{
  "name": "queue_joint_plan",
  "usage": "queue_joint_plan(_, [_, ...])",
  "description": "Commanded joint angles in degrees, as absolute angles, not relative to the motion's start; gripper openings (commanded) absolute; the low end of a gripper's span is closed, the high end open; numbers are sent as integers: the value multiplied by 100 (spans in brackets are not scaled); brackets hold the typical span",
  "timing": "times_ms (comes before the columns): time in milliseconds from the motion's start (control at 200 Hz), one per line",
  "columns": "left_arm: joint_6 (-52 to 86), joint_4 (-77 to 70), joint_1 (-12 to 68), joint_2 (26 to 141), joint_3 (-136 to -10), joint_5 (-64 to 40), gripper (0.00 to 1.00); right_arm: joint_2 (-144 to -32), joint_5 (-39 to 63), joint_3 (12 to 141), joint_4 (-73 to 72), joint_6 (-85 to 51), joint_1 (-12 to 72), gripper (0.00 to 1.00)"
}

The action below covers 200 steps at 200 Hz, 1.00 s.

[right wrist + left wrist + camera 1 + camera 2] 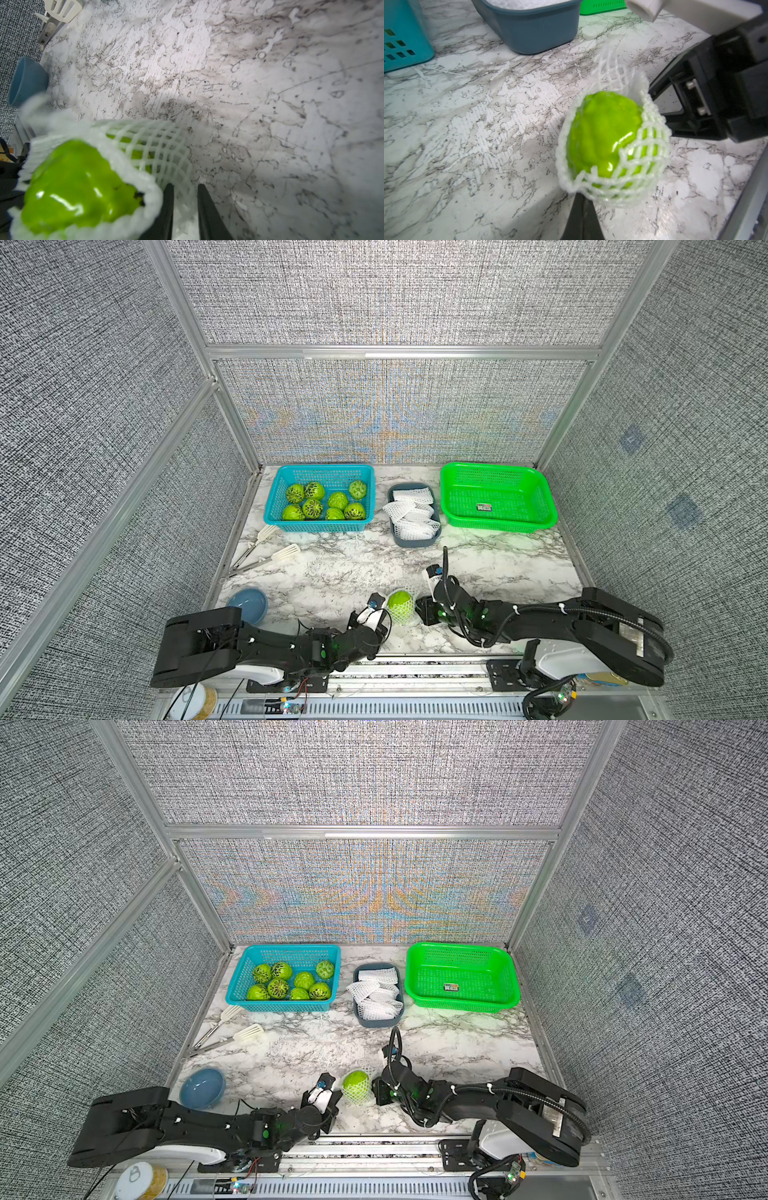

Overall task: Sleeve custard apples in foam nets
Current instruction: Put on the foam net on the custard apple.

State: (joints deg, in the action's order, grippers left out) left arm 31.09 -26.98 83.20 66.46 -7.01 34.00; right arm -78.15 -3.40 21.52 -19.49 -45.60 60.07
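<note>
Your left tool (580, 197) pinches the white foam mesh net (652, 135) around the green custard apple (600, 128); your right tool (184, 188) stands narrowly parted beside it.

The left arm (270, 645) and right arm (540, 614) are black, with white base shells (262, 674), looped cables (445, 562), green lights (322, 653).

Counter (332, 568): marble pattern. Grey fabric walls (395, 302) on an aluminium frame (399, 353).
Far left corner: teal slotted basket (320, 526).
Far right corner: green basket (498, 523), small label (483, 507) on its floor.
Far edge, between the baskets: grey tub (415, 542).
Left edge: white slotted tongs (286, 551), lying open.
Near left corner: blue bowl (248, 605), upright.
</note>
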Motion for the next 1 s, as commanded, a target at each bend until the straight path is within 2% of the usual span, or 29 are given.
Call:
queue_joint_plan(0, [3120, -2492, 8323, 6507, -720, 3632, 0, -7679, -594, 2266, -1521, -4398, 6014, 28])
queue_joint_plan(5, [3120, -2485, 8323, 6501, -716, 3635, 0, -7676, -600, 2267, -1512, -4396, 6013, 28])
queue_joint_plan(15, [3120, -2476, 8323, 6492, -717, 3649, 9, -7674, -609, 2278, -1494, -4382, 6012, 28])
queue_joint_plan(25, [3120, -2469, 8323, 6470, -720, 3661, 14, -7655, -625, 2283, -1479, -4376, 6012, 28])
queue_joint_plan(50, [3128, -2446, 8323, 6447, -721, 3688, 20, -7620, -653, 2293, -1433, -4362, 6007, 29])
queue_joint_plan(185, [3111, -2452, 8323, 6400, -702, 3733, 29, -7538, -737, 2394, -1254, -4272, 5988, 34])
queue_joint_plan(640, [3153, -2382, 8323, 6495, -770, 3959, 34, -7271, -1058, 2430, -888, -4218, 5917, 51])
queue_joint_plan(995, [3146, -2200, 8328, 6505, -877, 4486, 47, -7029, -1304, 2425, -597, -4147, 5713, 58])
